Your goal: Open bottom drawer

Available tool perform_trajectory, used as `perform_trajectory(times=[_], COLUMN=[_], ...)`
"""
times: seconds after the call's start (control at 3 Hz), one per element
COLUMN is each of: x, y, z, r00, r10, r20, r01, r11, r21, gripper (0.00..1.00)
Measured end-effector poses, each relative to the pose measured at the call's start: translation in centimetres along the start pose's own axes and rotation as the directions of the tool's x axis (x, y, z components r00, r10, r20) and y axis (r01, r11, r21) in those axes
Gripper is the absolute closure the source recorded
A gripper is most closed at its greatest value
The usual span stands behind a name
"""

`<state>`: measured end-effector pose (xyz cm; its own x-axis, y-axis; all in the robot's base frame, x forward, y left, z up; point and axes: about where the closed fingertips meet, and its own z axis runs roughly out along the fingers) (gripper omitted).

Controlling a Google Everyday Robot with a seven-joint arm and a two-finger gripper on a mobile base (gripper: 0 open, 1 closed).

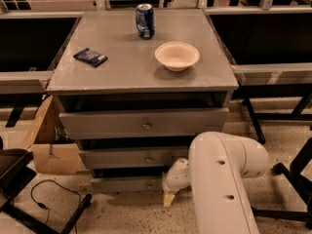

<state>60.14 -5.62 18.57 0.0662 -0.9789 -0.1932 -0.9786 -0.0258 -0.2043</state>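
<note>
Low down, fingers [168, 199] hang just in front of the bottom drawer [126, 184]; opening unclear

Slim grey bottom drawer [126, 184], lowest of three, tool [168, 198] by front

Warm overhead light; soft shadow beside bowl [177, 55]; tool [168, 198] in dim zone at bottom drawer [126, 183].

My gripper [168, 198], low against the bottom drawer [124, 183], covers part of its front; my arm [219, 189] runs off the lower edge.
</note>
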Motion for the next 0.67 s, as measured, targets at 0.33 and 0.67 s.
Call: perform_trajectory(times=[0.33,0.67], x=[2.42,2.09], y=[2.3,2.07], z=[0.45,0.55], r00=[0.998,0.998], r10=[0.035,0.035], r20=[-0.044,-0.044], r01=[-0.037,-0.037], r11=[0.9987,0.9987], r21=[-0.036,-0.036], gripper=[0.37,0.61])
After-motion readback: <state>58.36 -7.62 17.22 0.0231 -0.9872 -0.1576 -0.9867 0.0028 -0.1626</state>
